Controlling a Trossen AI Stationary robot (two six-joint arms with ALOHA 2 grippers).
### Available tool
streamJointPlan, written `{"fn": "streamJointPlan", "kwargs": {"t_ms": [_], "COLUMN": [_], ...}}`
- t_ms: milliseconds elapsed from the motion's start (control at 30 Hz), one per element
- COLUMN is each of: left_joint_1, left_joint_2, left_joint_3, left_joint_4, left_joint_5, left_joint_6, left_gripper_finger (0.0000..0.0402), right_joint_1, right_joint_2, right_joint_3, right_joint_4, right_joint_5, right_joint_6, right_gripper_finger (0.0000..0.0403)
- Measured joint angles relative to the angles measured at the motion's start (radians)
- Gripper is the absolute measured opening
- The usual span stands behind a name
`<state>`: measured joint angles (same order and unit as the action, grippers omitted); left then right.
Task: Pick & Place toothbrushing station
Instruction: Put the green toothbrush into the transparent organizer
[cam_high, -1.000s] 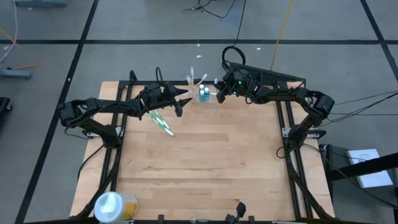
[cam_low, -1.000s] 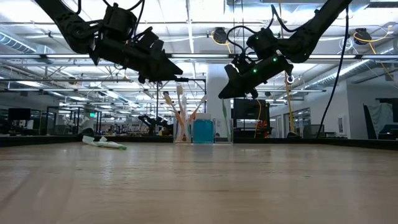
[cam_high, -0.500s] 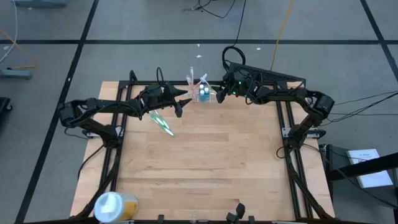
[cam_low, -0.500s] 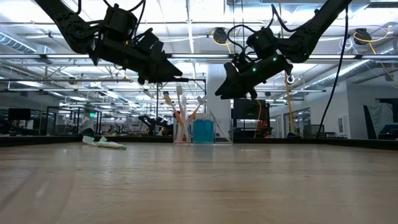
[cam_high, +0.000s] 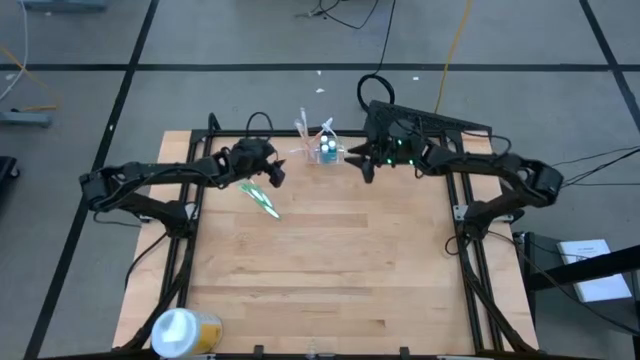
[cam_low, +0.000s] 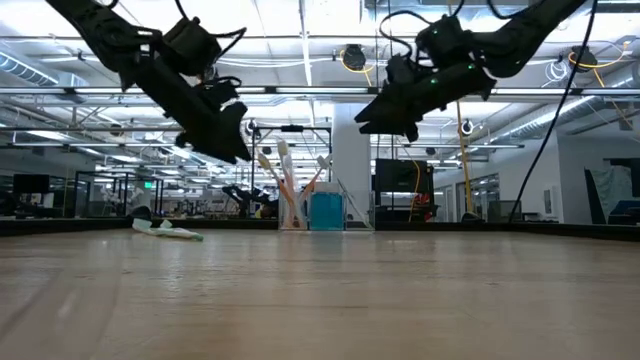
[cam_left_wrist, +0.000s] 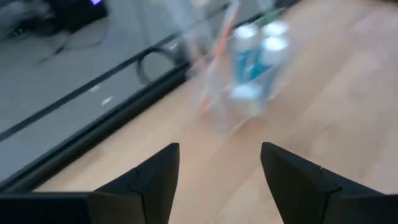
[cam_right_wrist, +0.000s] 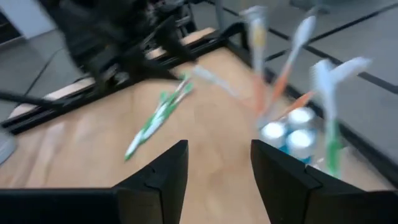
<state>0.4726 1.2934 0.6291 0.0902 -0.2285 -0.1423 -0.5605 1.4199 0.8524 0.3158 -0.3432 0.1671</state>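
Observation:
The toothbrushing station (cam_high: 324, 150) is a small clear holder standing on its base near the table's far edge, with several toothbrushes upright in it and a blue-and-white item (cam_low: 326, 211) beside them. My left gripper (cam_high: 277, 176) hangs open to its left, above the table, tipped down. My right gripper (cam_high: 366, 170) hangs open to the station's right, higher up (cam_low: 362, 118). Both wrist views show the station (cam_left_wrist: 249, 81) (cam_right_wrist: 298, 137) ahead of the open fingers, with nothing between them. A green toothbrush (cam_high: 260, 197) lies flat on the table below my left gripper.
A round white-and-yellow tub (cam_high: 180, 330) lies at the table's near left corner. Black frame rails (cam_high: 465, 215) run along the table's left and right sides. Bare wood (cam_high: 330, 270) stretches from the middle toward the near edge.
My right gripper has drawn back from the station toward the table's near edge and risen. My left gripper has tipped its fingers downward and pulled slightly back toward the left edge. The station and the green toothbrush have stayed where they were.

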Motion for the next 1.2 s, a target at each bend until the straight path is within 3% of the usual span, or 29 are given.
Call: {"fn": "streamJointPlan", "kwargs": {"t_ms": [267,433,600,1200], "left_joint_1": [0.0,0.017,0.022,0.023], "left_joint_2": [-0.019,0.005,0.049,0.305], "left_joint_3": [0.001,0.001,0.001,0.004], "left_joint_4": [-0.227,-0.422,-0.554,-0.37], "left_joint_5": [-0.093,-0.142,-0.141,-0.235], "left_joint_6": [-0.15,-0.493,-0.664,-0.724], "left_gripper_finger": [0.0234,0.0234,0.0234,0.0234], "right_joint_1": [0.083,0.098,0.098,0.124], "right_joint_2": [-0.073,-0.072,-0.072,-0.072], "right_joint_3": [-0.168,-0.243,-0.258,-0.259], "right_joint_4": [0.163,0.294,0.37,0.4], "right_joint_5": [0.001,0.007,0.004,-0.002], "right_joint_6": [-0.002,0.011,0.021,0.031], "right_gripper_finger": [0.0164,0.0164,0.0164,0.0161]}}
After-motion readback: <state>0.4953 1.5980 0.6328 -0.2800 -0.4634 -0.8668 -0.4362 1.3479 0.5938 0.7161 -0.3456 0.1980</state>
